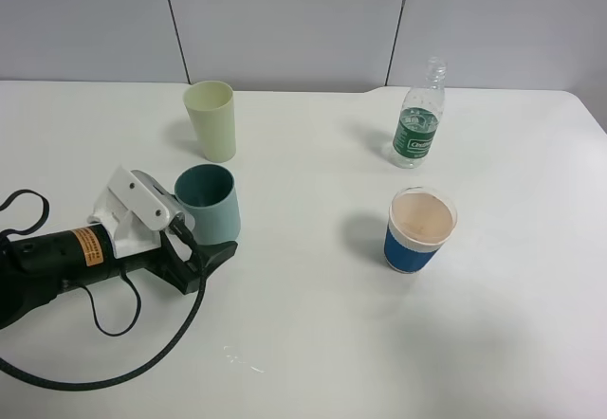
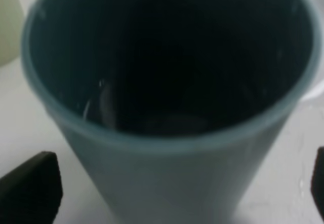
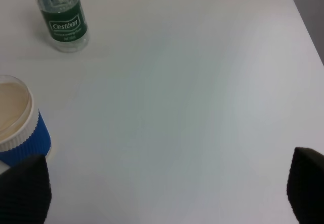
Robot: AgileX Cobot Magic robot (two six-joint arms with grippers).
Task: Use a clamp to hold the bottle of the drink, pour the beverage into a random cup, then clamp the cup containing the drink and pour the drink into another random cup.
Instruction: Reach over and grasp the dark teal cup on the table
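The light teal cup [image 1: 211,212] stands upright at the left of the table. My left gripper [image 1: 203,236] is open around its lower part, one black finger [image 1: 207,257] showing at the near side. In the left wrist view the teal cup [image 2: 167,133] fills the frame, dark inside, between the two fingertips [image 2: 31,186] of the left gripper [image 2: 172,186]. The bottle [image 1: 417,125] with its green label stands at the back right, also bottle [image 3: 63,19]. The pale yellow-green tumbler [image 1: 211,120] stands just behind the teal cup. My right gripper [image 3: 164,188] is open over bare table.
A blue cup with a white rim [image 1: 420,231] stands in front of the bottle, also blue cup [image 3: 17,127], close to one right fingertip [image 3: 23,188]. The left arm's black cable [image 1: 114,319] loops over the near table. The table's right edge [image 3: 304,26] is near.
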